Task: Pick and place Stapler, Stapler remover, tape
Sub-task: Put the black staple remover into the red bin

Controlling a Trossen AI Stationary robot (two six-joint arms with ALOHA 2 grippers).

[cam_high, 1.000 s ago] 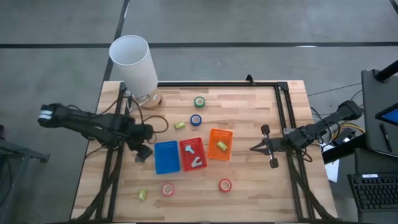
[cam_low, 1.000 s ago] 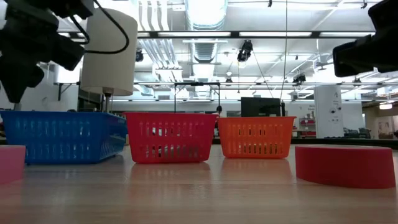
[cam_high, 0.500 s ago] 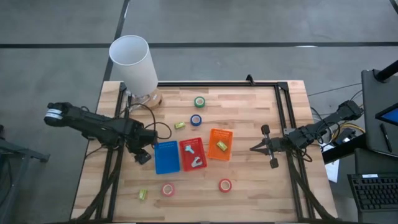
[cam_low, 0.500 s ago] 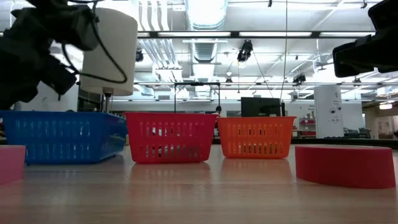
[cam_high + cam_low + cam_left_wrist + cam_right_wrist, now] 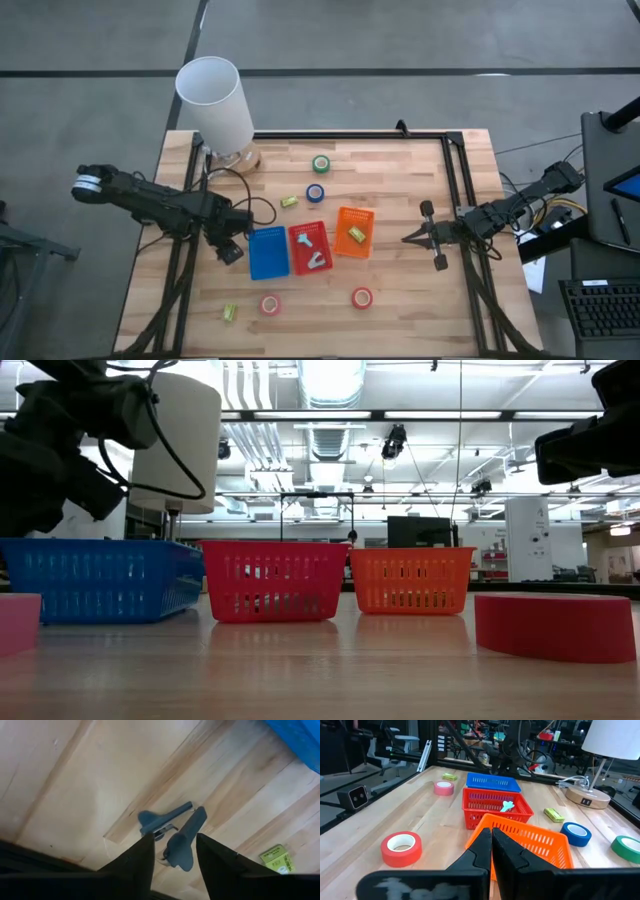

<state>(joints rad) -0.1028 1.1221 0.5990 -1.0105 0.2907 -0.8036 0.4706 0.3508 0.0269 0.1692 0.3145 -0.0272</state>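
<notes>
My left gripper is open, low over the table just left of the blue basket. A blue-grey staple remover lies on the wood; its near end reaches in between my two fingers. I see no touch. My right gripper is shut and empty, right of the orange basket. Tape rolls lie flat on the table: green, blue, and two red ones. The red basket holds two pale blue pieces.
A white lamp stands at the far left, its cord running by my left arm. Small yellow-green blocks lie on the table, and one lies in the orange basket. A black frame borders the table.
My left gripper has come down toward the table beside the blue basket, and its arm has reached a little toward the table's right. In the last half second the gripper has been closing.
</notes>
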